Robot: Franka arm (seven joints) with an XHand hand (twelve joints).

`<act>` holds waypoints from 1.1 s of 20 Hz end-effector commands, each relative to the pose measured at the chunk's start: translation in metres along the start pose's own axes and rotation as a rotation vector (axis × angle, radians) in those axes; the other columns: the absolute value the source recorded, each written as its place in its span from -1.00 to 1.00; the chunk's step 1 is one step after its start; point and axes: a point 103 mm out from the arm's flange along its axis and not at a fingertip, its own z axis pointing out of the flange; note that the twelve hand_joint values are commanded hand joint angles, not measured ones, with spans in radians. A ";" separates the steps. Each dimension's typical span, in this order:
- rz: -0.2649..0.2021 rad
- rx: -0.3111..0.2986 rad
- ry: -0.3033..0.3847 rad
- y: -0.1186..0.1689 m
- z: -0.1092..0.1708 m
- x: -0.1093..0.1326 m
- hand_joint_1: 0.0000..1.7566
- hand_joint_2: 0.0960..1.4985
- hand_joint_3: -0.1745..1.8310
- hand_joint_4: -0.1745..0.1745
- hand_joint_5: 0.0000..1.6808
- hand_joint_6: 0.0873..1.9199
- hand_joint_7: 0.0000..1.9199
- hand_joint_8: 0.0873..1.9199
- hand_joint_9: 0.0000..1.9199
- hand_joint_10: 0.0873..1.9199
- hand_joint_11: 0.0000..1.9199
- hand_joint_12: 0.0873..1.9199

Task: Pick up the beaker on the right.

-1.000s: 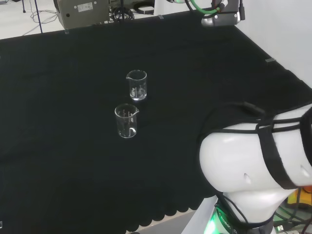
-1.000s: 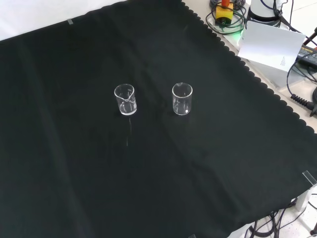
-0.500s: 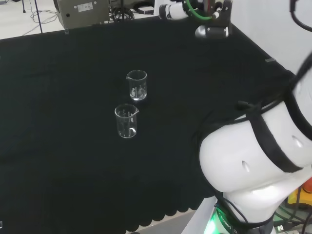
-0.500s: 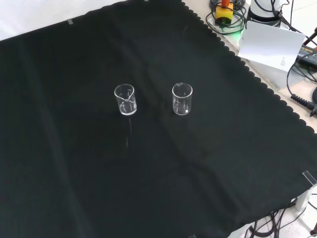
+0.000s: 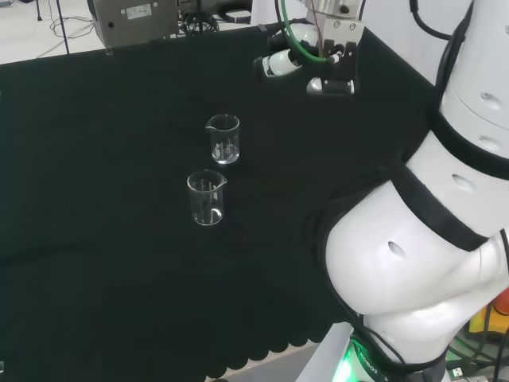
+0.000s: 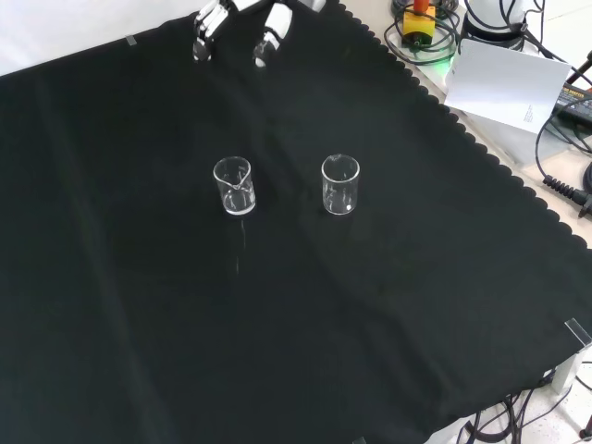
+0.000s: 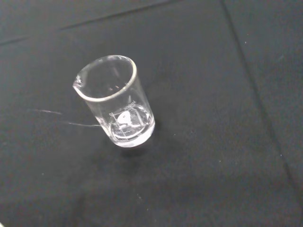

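black cloth (image 6: 139,351) covers the whole bench, with a scalloped hem along one side, and two clear glass beakers stand upright on it, both apparently empty.

going left to right in the front view: the left beaker (image 6: 233,186) has its spout turned toward the camera, and the right beaker (image 6: 339,184) stands near it with a gap of bare cloth between them. in the head view the same pair sit one behind the other, the farther at (image 5: 223,138) and the nearer at (image 5: 207,196). by the quarter turn between the views, the nearer one there is judged to be the front view's right beaker.

the hand (image 6: 239,26) hangs at the top edge of the front view, well apart from both beakers. its fingers (image 6: 266,35) point down, fairly straight and spread, with nothing between them.

as for progress, nothing is picked up yet; the reach, the closing of the fingers and the lift all remain.

faint printed scale marks show on the beaker (image 7: 116,108) in the wrist view, too small to read.
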 end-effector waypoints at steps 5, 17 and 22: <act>-0.125 0.044 0.137 0.057 0.071 0.018 -0.31 0.22 -0.72 -0.18 -0.60 -1.00 -0.79 -0.36 -0.58 -0.37 -0.88 0.46; -0.166 0.049 0.161 0.066 0.116 0.017 -0.29 0.13 -0.74 -0.22 -0.55 -1.00 -0.76 -0.34 -0.57 -0.35 -0.91 0.47; -0.200 0.046 0.188 0.071 0.127 0.017 -0.26 0.08 -0.75 -0.24 -0.54 -1.00 -0.75 -0.35 -0.57 -0.36 -0.91 0.47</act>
